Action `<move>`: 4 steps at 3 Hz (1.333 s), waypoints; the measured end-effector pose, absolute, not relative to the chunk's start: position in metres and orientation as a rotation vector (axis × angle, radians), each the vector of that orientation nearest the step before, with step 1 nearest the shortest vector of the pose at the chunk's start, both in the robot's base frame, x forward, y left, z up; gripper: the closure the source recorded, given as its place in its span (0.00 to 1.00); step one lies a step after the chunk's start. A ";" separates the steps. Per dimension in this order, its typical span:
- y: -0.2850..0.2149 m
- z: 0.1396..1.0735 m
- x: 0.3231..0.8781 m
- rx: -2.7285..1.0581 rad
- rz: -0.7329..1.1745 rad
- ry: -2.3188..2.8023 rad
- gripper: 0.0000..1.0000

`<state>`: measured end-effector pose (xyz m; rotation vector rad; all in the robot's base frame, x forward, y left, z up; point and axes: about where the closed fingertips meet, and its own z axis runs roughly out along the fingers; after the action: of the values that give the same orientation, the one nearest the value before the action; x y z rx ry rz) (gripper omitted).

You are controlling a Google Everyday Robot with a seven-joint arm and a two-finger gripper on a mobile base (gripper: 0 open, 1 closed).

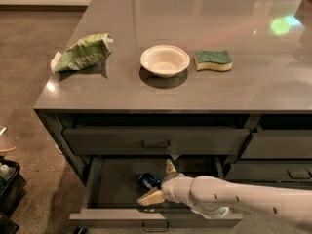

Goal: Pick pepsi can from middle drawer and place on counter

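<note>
The middle drawer (pixel 112 184) is pulled out under the counter (pixel 195 89). The pepsi can (pixel 147 181), dark blue, lies on its side on the drawer floor near the middle. My gripper (pixel 161 182) comes in from the right on a white arm and is inside the drawer at the can. One tan finger (pixel 151 197) lies in front of the can and the other (pixel 170 167) stands behind it. The fingers are spread on either side of the can. The can's right end is hidden by the gripper.
On the counter stand a white bowl (pixel 165 60), a green and yellow sponge (pixel 213 60) to its right and a crumpled green chip bag (pixel 82 52) at the left. The top drawer (pixel 156 140) is shut. Narrower drawers (pixel 278 147) are at the right. A dark bin (pixel 9 189) sits on the floor at left.
</note>
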<state>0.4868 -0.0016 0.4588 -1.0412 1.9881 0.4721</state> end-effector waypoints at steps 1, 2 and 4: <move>0.036 0.436 0.499 -1.128 0.495 1.973 0.00; 0.039 0.436 0.498 -1.134 0.498 1.971 0.00; 0.017 0.409 0.504 -1.140 0.422 2.084 0.00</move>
<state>0.5037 0.0173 0.4090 -1.1402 2.0836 0.4224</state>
